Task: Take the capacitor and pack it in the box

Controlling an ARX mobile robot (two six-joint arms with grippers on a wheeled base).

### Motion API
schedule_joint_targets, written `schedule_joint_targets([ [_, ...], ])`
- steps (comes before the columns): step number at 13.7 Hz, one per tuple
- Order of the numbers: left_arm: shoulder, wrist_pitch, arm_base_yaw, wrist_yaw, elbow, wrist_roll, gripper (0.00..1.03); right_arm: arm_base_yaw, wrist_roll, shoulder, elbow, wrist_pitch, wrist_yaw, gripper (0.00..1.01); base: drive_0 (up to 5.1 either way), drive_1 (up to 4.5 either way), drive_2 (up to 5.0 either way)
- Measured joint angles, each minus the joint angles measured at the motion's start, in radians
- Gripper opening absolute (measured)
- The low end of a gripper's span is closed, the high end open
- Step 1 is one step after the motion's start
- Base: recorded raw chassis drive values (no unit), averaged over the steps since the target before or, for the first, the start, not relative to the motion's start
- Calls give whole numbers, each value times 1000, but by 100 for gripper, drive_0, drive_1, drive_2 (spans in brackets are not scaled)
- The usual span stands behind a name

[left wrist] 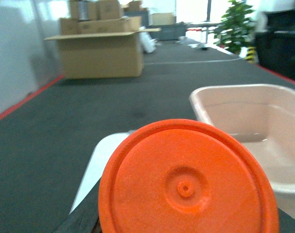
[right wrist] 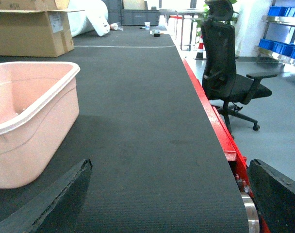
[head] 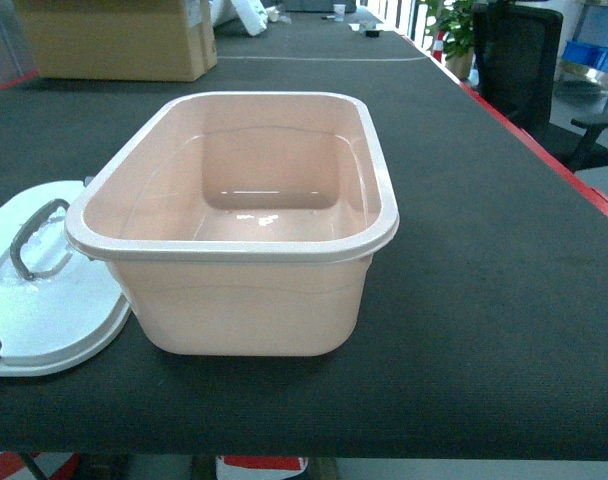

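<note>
Orange disc [left wrist: 186,182] fills the left wrist view, looks pinched in the left gripper, though the fingers are hidden, so can't tell for sure. Right gripper [right wrist: 169,194] has its jaws spread wide over the black table [head: 484,300]. Pink box [head: 234,215] sits open mid-table, white lid [head: 44,300] lying just left of it. Cardboard carton [head: 114,40] at the back, office chair [right wrist: 230,73] off right.

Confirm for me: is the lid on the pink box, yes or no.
No. The box stands open and empty, and its white lid lies flat on the table to its left.
</note>
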State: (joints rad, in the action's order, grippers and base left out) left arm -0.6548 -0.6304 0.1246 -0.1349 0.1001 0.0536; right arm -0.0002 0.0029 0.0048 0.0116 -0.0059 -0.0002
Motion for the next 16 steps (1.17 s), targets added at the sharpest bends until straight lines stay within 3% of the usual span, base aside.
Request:
schedule_joint_targets([
  [1, -163, -146, -49, -19, 61, -1, 44, 0, 0, 0, 0, 1, 0, 98, 0, 0, 0],
  [2, -370, -320, -100, 6, 163, 7, 44, 0, 0, 0, 0, 1, 0, 98, 0, 0, 0],
  [3, -513, -403, -139, 41, 248, 4, 44, 0, 0, 0, 0, 1, 0, 98, 0, 0, 0],
  [5, -667, -425, -197, 74, 351, -1, 44, 0, 0, 0, 0, 0, 0, 98, 0, 0, 0],
  [7, -954, -367, -349, 148, 566, -7, 44, 0, 0, 0, 0, 0, 0, 98, 0, 0, 0],
  [9, -1084, -364, -441, 193, 715, -1, 44, 0, 0, 0, 0, 1, 0, 98, 0, 0, 0],
  [10, -1115, -364, -459, 195, 733, -1, 49, 0, 0, 0, 0, 1, 0, 98, 0, 0, 0],
  [11, -1135, -364, -469, 200, 734, -1, 62, 0, 0, 0, 0, 1, 0, 98, 0, 0, 0],
  [12, -1102, -362, -429, 217, 715, -5, 100, 0, 0, 0, 0, 1, 0, 98, 0, 0, 0],
  [13, -1051, -356, -380, 216, 687, -13, 97, 0, 0, 0, 0, 0, 0, 98, 0, 0, 0],
  [16, -960, -392, -129, 176, 602, -20, 98, 0, 0, 0, 0, 1, 0, 98, 0, 0, 0],
])
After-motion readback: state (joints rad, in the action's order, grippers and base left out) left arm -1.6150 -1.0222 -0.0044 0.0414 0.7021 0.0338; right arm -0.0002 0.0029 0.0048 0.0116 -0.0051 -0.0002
